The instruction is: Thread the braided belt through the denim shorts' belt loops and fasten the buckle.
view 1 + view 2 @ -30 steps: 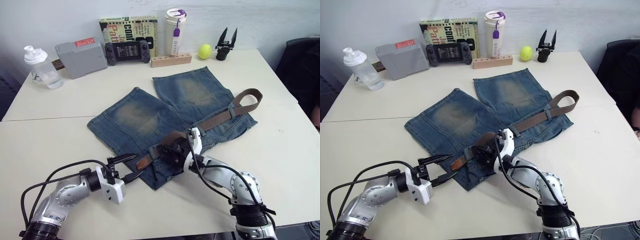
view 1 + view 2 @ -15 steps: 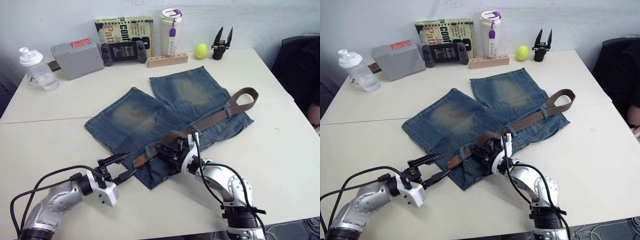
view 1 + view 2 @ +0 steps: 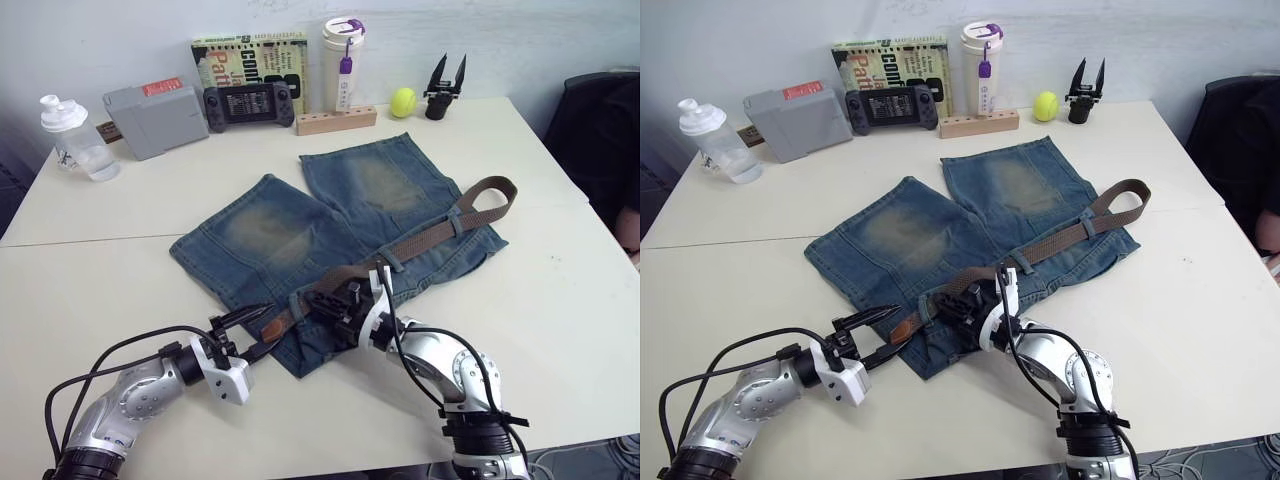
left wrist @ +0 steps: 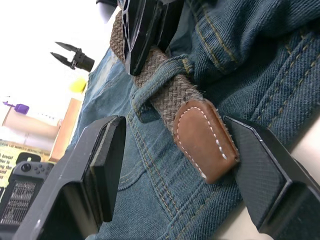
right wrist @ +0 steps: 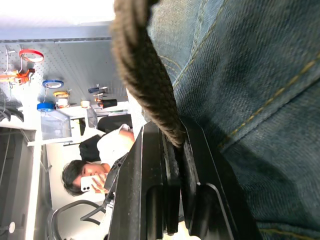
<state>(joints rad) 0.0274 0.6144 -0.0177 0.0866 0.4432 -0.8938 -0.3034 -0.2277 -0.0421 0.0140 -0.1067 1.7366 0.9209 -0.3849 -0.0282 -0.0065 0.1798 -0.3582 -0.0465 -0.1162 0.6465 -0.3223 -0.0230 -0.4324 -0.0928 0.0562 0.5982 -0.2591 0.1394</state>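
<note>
Right gripper (image 3: pixel 335 303) clamped on belt (image 3: pixel 440 228) at frame centre; left gripper (image 3: pixel 252 332) spread around leather tip (image 4: pixel 204 137), lower left, over shorts (image 3: pixel 270 235).

Blue denim shorts (image 3: pixel 300 235) with faded brownish patches lie flat on the table, legs pointing away. A long brown braided belt (image 3: pixel 430 235) runs along the waistband, passing under narrow denim belt loops (image 4: pixel 160 75). Its darker leather tip (image 4: pixel 202 137) protrudes past one loop; the far end curls off the shorts.
</note>
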